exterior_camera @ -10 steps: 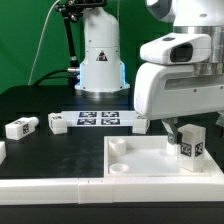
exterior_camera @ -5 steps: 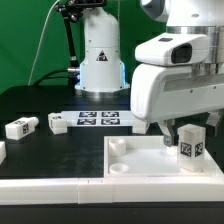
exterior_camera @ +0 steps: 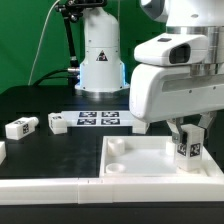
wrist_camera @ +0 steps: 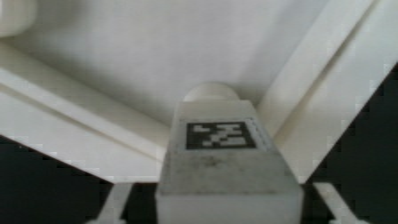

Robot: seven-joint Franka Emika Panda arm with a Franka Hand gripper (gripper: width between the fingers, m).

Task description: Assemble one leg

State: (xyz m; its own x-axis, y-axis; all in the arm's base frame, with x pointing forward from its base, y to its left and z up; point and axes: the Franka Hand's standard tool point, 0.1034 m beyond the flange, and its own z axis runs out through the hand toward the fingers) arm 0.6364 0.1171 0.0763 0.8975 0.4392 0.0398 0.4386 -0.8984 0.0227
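- Small white plastic rectangular leg (exterior_camera: pixel 187 149) with a black-and-white square marker tag on its face: upright, pinched between the fingers of the white two-finger gripper (exterior_camera: pixel 187 140), on the exterior view's right.
- Seen from the wrist as well: same leg (wrist_camera: pixel 221 150) with tag facing the camera, rounded tip pointing down at the large white square tray-like piece (wrist_camera: pixel 125 50); gripper (wrist_camera: pixel 217 200) clamped on both sides.
- Held over the far right part of that tray-like piece (exterior_camera: pixel 150 165), near its right rim; contact between leg tip and tray not clear.
- Flat white marker board (exterior_camera: pixel 97 120) lying on the black table (exterior_camera: pixel 40 150), beyond the tray.
- Two more small white tagged blocks on the exterior view's left: one (exterior_camera: pixel 20 127) near the left edge, another (exterior_camera: pixel 57 123) just beside the marker board.
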